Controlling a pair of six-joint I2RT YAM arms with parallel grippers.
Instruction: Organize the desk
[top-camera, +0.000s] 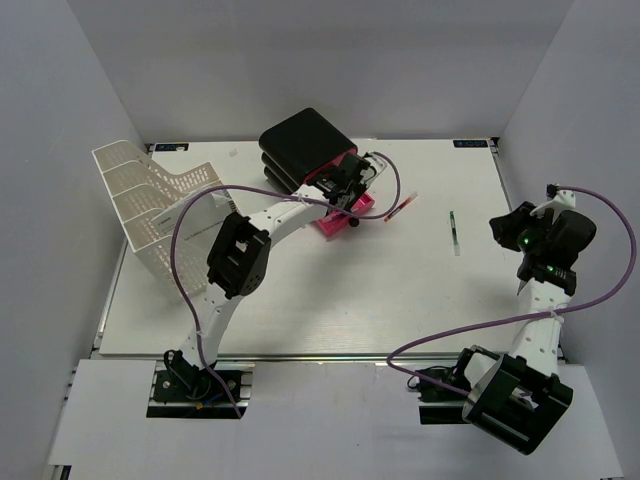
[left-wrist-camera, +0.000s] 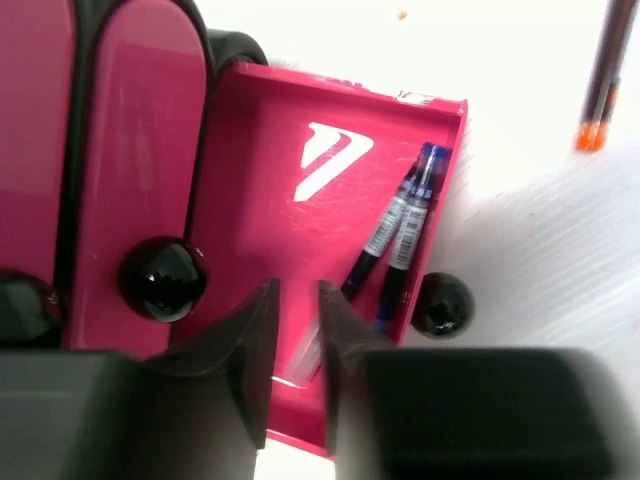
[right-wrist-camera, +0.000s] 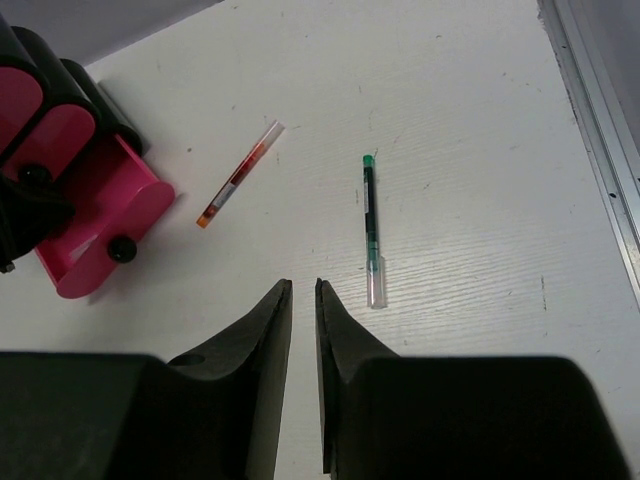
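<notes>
- The left hand (left-wrist-camera: 297, 290) hovers over the open pink drawer (left-wrist-camera: 350, 88). Its fingers are drawn close with a thin slit between them. A pale pen end (left-wrist-camera: 306, 355) shows low in the slit, and I cannot tell whether it is pinched.
- Two blue pens (left-wrist-camera: 400, 225) lie side by side in the drawer, their lower ends hidden behind the hand.
- From above, the left hand hides most of the drawer, which sticks out from the black drawer unit (top-camera: 305, 140).
- The right hand (right-wrist-camera: 303, 290) has its fingers pressed nearly together on nothing, above bare table (right-wrist-camera: 470, 120).
- A green pen (right-wrist-camera: 370, 225) and an orange pen (right-wrist-camera: 240, 175) lie apart on the table, beyond the right hand.
- The table is white, fills the floor of the booth, and has a metal rail (top-camera: 320, 356) along its near edge.
- A white mesh tray (top-camera: 150, 200) stands at the left edge.
- Plain grey walls (top-camera: 300, 60) enclose the table.
</notes>
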